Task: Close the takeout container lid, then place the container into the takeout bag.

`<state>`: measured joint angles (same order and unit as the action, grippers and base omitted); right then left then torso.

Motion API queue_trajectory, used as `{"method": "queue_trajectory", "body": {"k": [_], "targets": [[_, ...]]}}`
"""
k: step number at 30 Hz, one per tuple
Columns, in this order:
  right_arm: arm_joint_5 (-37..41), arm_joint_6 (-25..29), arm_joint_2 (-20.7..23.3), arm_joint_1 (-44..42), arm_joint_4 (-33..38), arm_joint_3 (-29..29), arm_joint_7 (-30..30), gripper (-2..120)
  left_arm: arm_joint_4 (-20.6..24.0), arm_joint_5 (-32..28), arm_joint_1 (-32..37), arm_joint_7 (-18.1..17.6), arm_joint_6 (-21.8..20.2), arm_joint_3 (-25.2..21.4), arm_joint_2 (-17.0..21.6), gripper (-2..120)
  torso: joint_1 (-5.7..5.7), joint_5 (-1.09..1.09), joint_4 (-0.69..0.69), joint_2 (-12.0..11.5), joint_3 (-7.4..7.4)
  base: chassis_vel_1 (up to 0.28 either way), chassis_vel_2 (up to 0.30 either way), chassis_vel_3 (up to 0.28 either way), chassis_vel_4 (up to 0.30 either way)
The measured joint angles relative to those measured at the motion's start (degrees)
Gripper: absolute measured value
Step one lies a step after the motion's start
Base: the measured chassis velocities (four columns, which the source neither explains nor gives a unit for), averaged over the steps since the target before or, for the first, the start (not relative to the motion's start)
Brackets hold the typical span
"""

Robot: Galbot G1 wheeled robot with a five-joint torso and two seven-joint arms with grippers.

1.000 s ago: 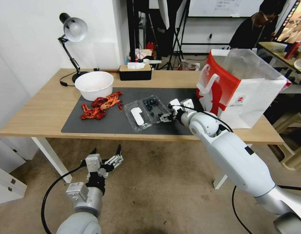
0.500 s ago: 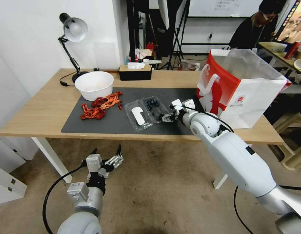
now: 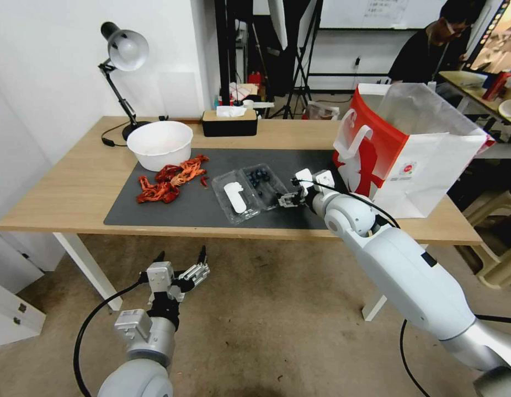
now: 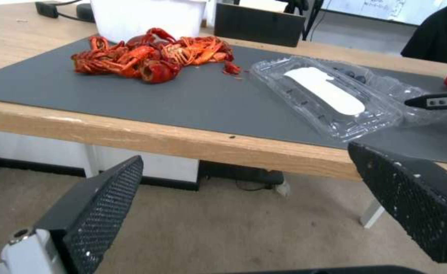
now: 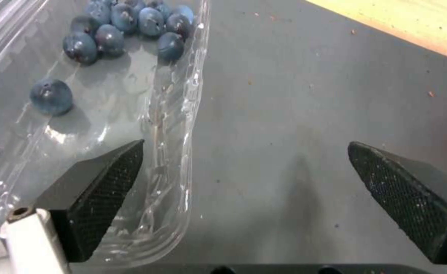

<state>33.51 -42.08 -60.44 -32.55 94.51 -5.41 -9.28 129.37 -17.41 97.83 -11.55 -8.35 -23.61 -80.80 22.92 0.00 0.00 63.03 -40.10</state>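
The takeout container lay open on the dark mat in the middle of the worktop, its two clear halves side by side. The lid, marked by its white oblong label, was the half nearer the robot's left, and the tray half beside it held a cluster of blueberries. The right end effector sat low over the mat at the tray's outer edge, its fingers spread wide with nothing gripped; in the right wrist view one finger overlapped the tray's clear rim while the other stood over bare mat. The takeout bag stood upright and open on the worktop to the robot's right, well apart from the container. The left end effector was held in front of the worktop's front edge, fingers wide apart and empty. A pile of red crayfish lay on the mat beside a white bowl.
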Motion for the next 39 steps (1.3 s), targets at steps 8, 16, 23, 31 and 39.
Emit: {"method": "queue_trajectory", "body": {"k": [8, 16, 23, 31, 39], "targets": [[1.5, 0.0, 1.3, -0.9, 1.7, -0.1, -1.2, 100, -0.2, 0.2, -0.1, 0.0, 0.2, -0.1, 0.2, 100, 0.00, -0.01, 0.00, 0.0, 0.00, 0.000, 0.000, 0.000, 0.000], [1.8, 0.0, 2.9, -2.6, 4.7, -0.2, -1.9, 100, -0.2, 0.5, -0.2, 0.1, 0.3, 0.1, 0.2, 100, 0.00, 0.00, 0.00, 0.0, 0.00, 0.000, 0.000, 0.000, 0.000], [1.8, -0.1, 3.7, -3.7, 6.0, -0.2, -1.3, 100, -0.2, 0.6, -0.2, 0.1, 0.5, 0.1, 0.2, 100, 0.00, 0.00, -0.01, 0.0, 0.00, 0.000, 0.000, 0.000, 0.000], [2.9, -0.1, 3.5, -3.9, 7.0, -0.2, -1.8, 100, -0.4, 1.5, -0.1, 0.2, 0.6, 0.8, -0.1, 100, 0.00, 0.00, 0.00, 0.0, 0.00, 0.000, 0.000, 0.000, 0.000], [2.2, 0.0, 3.7, -3.5, 7.0, 1.6, -1.1, 100, -0.4, 1.4, -0.4, 0.2, 0.7, 0.7, 0.0, 100, 0.00, 0.00, -0.01, 0.0, 0.00, 0.000, 0.000, 0.000, 0.000]]}}
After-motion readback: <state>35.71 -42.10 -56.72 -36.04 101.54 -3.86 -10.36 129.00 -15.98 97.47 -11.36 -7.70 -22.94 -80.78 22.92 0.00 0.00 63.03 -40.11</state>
